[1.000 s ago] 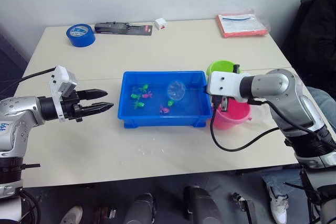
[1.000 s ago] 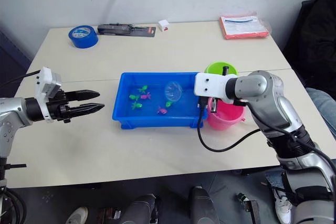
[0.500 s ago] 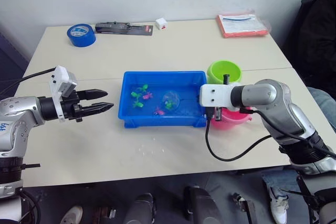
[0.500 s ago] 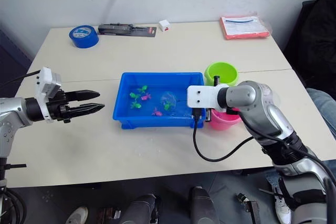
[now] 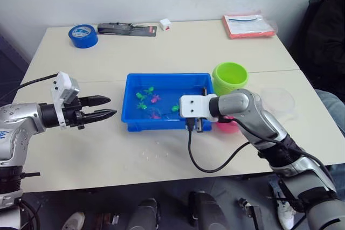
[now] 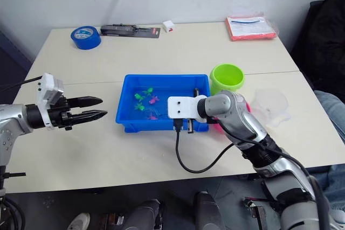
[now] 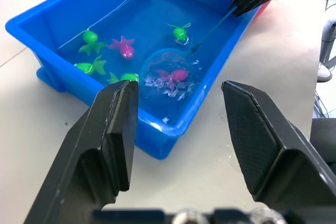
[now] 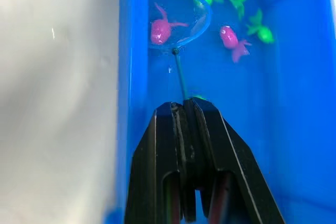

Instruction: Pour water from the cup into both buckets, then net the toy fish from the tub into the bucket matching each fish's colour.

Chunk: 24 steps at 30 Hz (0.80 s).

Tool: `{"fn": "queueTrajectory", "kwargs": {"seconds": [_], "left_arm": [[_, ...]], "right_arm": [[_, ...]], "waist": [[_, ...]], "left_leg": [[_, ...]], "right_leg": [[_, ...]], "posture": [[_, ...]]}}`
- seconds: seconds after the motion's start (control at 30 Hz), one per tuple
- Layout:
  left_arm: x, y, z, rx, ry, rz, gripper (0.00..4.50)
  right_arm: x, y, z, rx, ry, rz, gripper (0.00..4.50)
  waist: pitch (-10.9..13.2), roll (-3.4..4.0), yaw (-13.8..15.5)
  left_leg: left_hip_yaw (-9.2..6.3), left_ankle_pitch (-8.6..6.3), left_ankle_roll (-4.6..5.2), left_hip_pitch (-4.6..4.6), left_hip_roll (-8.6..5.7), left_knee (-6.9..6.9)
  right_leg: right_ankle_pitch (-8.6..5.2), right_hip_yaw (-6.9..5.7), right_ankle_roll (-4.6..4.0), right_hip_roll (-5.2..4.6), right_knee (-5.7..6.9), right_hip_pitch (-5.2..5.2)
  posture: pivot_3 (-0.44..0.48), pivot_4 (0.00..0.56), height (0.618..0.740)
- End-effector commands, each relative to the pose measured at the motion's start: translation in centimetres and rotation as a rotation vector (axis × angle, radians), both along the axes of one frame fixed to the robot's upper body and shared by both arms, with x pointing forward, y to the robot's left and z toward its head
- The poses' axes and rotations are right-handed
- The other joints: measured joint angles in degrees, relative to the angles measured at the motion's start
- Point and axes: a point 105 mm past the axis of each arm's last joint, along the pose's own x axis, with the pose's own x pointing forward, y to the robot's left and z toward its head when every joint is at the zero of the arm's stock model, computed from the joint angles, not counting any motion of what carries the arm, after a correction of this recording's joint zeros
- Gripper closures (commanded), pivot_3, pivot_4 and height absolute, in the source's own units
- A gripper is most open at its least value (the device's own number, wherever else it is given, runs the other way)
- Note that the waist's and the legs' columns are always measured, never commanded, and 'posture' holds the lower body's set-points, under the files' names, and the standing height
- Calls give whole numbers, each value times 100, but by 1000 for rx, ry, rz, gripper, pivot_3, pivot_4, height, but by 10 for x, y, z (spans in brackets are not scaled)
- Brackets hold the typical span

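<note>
holding a pink fish: net in the tub, right tool clamped on it, left tool apart.

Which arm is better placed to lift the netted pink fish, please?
Right: its pincer is shut on the net's thin dark stick handle, with the pink toy fish inside the hoop. The left pincer hangs open, off the tub.

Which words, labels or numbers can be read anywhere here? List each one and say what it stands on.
None can be read.
Blue tape roll: pale marks on its top, too small to read.
Dark flat package: print too blurred to read.
Red-edged packet: white label with a blue mark, unreadable.
Small white box: red mark, unreadable.
</note>
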Motion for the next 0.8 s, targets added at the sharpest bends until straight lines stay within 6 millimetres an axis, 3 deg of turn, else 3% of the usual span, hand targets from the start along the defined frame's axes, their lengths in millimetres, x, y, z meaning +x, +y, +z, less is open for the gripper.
{"fn": "queueTrajectory", "kwargs": {"seconds": [0.03,0.17,0.3,0.7,0.8], "left_arm": [[-5,2,15,8,-52,0,1714],[-5,2,15,9,-53,2,1714],[-3,0,16,8,-57,-9,1714],[7,-16,22,2,-71,-107,1714],[7,-27,23,7,-79,-182,1714]], "right_arm": [[6,-8,21,120,121,-83,3701],[6,-24,27,211,314,-159,3701],[6,-33,36,266,383,-201,3701],[5,-52,50,355,383,-270,3701],[1,-66,66,410,339,-277,3701]], "waist": [[0,0,12],[0,0,10],[0,0,1],[0,0,0],[0,0,12]], "left_leg": [[-3,0,0,0,-1,2],[-8,0,0,0,-3,1],[-9,0,0,0,-2,-2],[-7,0,0,0,-2,-3],[-6,0,0,-1,-2,-2]], "right_leg": [[0,-1,0,-1,1,1],[0,-3,0,-3,-1,5],[0,-3,0,-2,-2,4],[0,-3,0,-3,-1,1],[0,-3,0,-3,-1,1]], "posture": [[0,150,737],[0,150,737],[0,150,737],[0,150,737],[0,150,737]]}}
